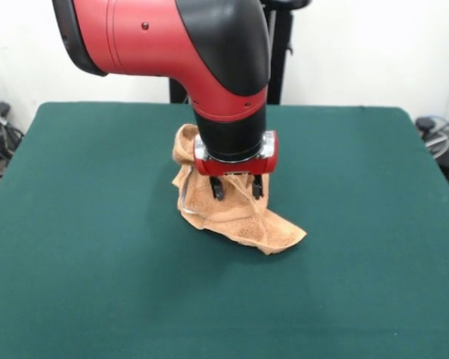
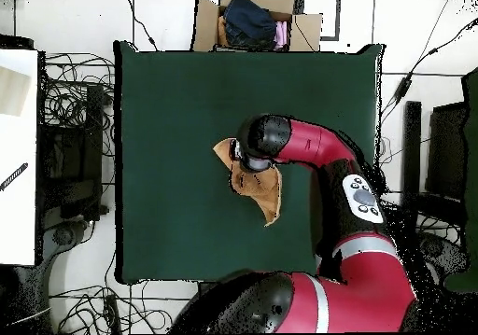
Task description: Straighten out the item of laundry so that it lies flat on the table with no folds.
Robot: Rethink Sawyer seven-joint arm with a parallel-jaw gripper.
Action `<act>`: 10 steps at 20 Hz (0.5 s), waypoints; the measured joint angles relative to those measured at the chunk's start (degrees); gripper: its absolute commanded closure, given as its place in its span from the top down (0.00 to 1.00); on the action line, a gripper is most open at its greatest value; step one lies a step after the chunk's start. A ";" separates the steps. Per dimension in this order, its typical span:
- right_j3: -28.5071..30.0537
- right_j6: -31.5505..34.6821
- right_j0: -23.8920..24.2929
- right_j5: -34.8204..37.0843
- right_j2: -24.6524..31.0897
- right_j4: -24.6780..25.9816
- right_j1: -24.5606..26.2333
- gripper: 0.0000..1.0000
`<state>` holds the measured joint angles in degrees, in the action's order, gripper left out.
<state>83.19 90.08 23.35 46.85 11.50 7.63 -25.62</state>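
Observation:
The orange-tan towel (image 1: 243, 221) lies crumpled and folded near the middle of the dark green table (image 1: 97, 247). One corner points toward the front right. Part of it bunches up behind the arm. In the overhead view the towel (image 2: 264, 189) shows partly under the arm's wrist. My gripper (image 1: 237, 188) points straight down onto the towel. Its two black fingers (image 1: 218, 188) stand apart, with a ridge of cloth between them. The tips are at or just above the cloth, and I cannot tell whether they touch it.
A cardboard box (image 2: 254, 21) with dark clothes stands beyond the table's far edge in the overhead view. Cables and equipment (image 2: 65, 135) lie on the floor beside the table. Green cloth stretches wide on every side of the towel.

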 measured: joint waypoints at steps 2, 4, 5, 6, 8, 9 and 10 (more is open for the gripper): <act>0.49 0.00 0.00 -0.70 0.00 0.00 0.01 1.00; 0.93 0.00 -0.02 -1.56 0.00 0.02 0.02 0.00; 0.95 0.00 -0.04 -1.65 -0.01 0.02 0.02 0.00; 0.97 0.00 -0.05 -1.74 -0.01 0.02 0.03 0.00; 0.97 0.00 -0.21 -2.08 -0.01 0.04 0.02 0.00; 0.97 0.00 -0.31 -2.19 -0.01 0.06 0.02 0.00; 0.98 0.00 -0.38 -2.20 -0.01 0.06 0.03 0.00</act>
<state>84.17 90.08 22.97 44.65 11.49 7.69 -25.59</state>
